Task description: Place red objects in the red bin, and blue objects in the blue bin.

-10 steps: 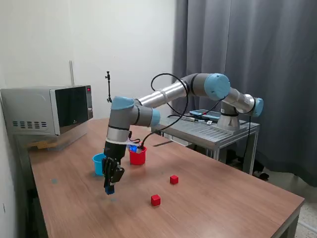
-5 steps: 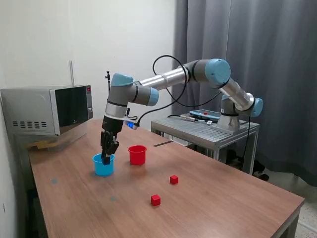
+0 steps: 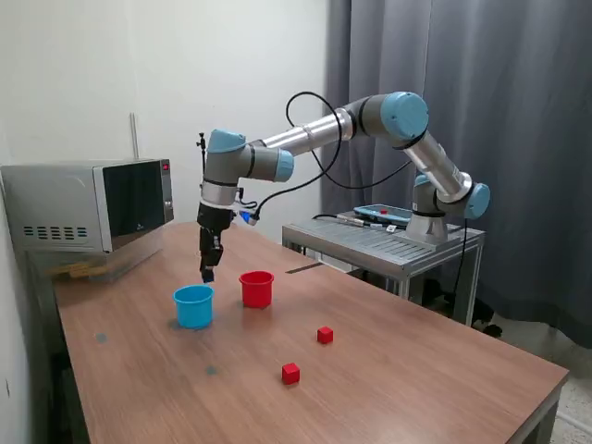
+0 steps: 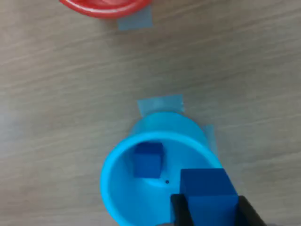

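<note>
A light blue cup, the blue bin (image 3: 193, 306) (image 4: 155, 181), stands on the wooden table with one dark blue cube (image 4: 148, 160) lying inside it. My gripper (image 3: 208, 270) (image 4: 210, 210) hangs just above the cup's rim, shut on a second dark blue cube (image 4: 207, 189). The red bin (image 3: 256, 289) (image 4: 106, 6) is a red cup just to the exterior view's right of the blue one. Two small red cubes (image 3: 325, 335) (image 3: 290, 373) lie on the table nearer the front, apart from both cups.
A microwave (image 3: 88, 208) sits at the table's back on the exterior view's left. A metal side table (image 3: 388, 242) carries the arm's base on the right. Blue tape patches (image 4: 160, 106) mark the wood by the cups.
The gripper rose from low over the table's front, carried the blue cube back to the blue cup, and now hangs higher above it.
</note>
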{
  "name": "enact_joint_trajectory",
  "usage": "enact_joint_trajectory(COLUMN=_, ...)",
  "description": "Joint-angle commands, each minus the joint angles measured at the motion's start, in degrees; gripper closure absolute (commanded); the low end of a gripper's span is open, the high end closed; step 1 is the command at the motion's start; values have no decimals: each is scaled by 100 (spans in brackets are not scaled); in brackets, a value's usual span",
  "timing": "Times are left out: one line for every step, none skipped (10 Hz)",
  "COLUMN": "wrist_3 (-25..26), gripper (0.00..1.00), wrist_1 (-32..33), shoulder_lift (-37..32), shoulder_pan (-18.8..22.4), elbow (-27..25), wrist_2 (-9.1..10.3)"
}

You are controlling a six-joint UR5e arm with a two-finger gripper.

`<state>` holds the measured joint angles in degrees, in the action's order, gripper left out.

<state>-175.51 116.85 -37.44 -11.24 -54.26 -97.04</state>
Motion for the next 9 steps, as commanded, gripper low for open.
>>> enact_joint_trajectory(wrist_3=25, gripper=100, wrist_1=-5, shoulder_lift=-80, shoulder_pan=-10, elbow=-146, wrist_2=19)
enact_joint_trajectory(wrist_3=26, gripper=100, wrist_1=4, shoulder_lift=-80, shoulder_pan=-10, elbow=-199, wrist_2=45)
enact_joint_trajectory(wrist_3=26, gripper=100, wrist_1=30, shoulder_lift=-80, shoulder_pan=-10, elbow=-243, wrist_2=62)
enact_joint_trajectory(wrist_3=17, gripper=100, wrist_1=57, shoulder_lift=-71, shoulder_pan=-10, elbow=-235, wrist_2=54)
enact_joint_trajectory(wrist_3=17, gripper=100, wrist_1=92, shoulder_lift=-36, shoulder_pan=-36, elbow=-148, wrist_2=45)
enact_joint_trajectory(wrist_3=17, gripper=100, wrist_1=118, shoulder_lift=-10, shoulder_pan=-54, elbow=-77, wrist_2=54)
enact_joint_trajectory(wrist_3=17, gripper=100, wrist_1=118, shoulder_lift=25, shoulder_pan=-71, elbow=11, wrist_2=54)
enact_joint_trajectory(wrist_3=17, gripper=100, wrist_1=127, shoulder_lift=95, shoulder_pan=-89, elbow=99, wrist_2=54)
enact_joint_trajectory(wrist_3=17, gripper=100, wrist_1=118, shoulder_lift=200, shoulder_pan=-132, elbow=204, wrist_2=63)
